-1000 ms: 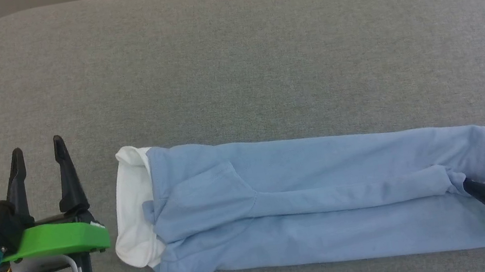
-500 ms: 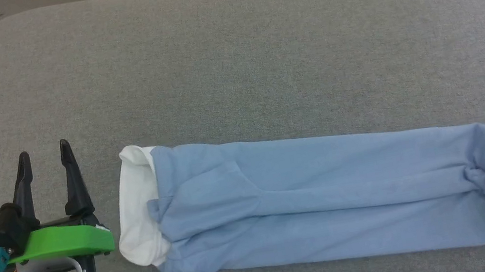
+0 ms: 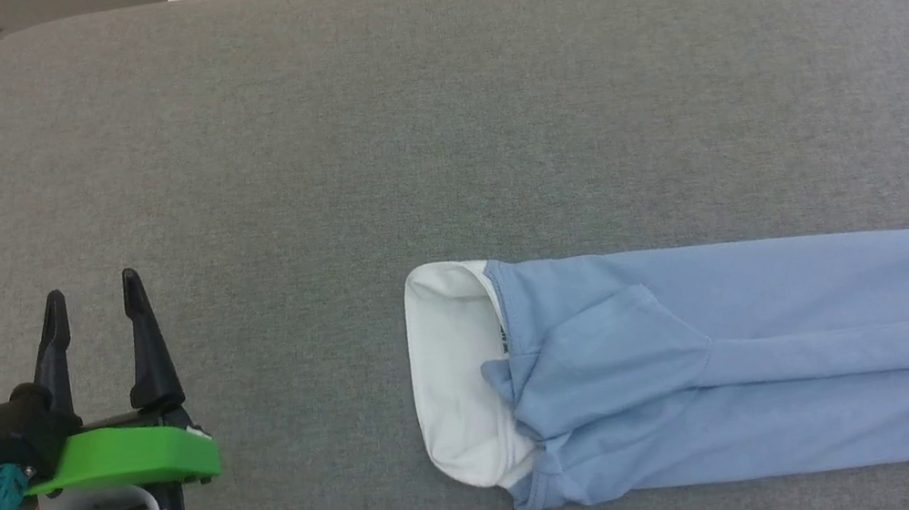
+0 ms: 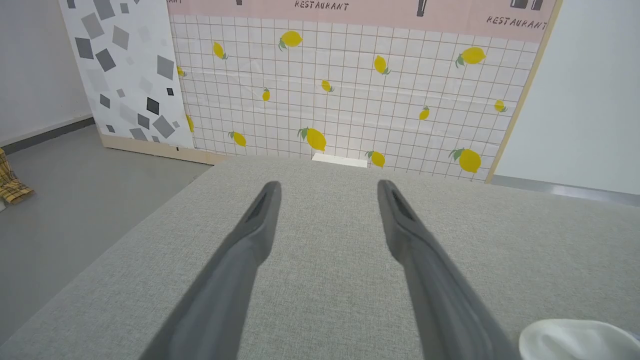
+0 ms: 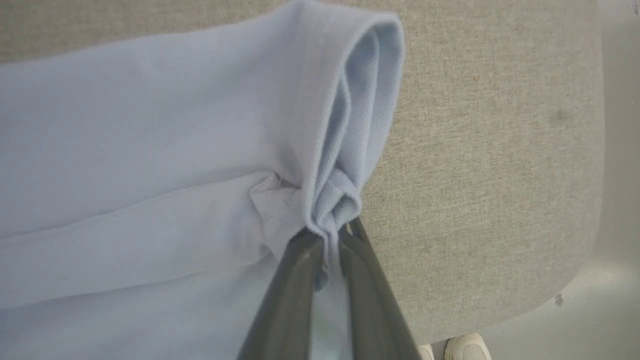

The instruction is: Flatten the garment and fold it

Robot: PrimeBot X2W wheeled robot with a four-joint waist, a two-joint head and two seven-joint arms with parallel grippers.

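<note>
Your right gripper point(image 5: 327, 232) is pinched shut on a bunched bit of the garment point(image 3: 763, 388) at the end away from the neck. I'd guess that's so you can tug the long blue strip straight along the grey cushion point(image 3: 395, 117) before the next fold. It lies flat-ish around 4 o'clock in the head view, white collar point(image 3: 458, 384) pointing to 9 o'clock and the rest running off the 3 o'clock edge, while your left gripper point(image 3: 94, 289) sits at 8 o'clock, fingers spread wide with nothing in them, well apart from the collar, probably parked out of the way.
</note>
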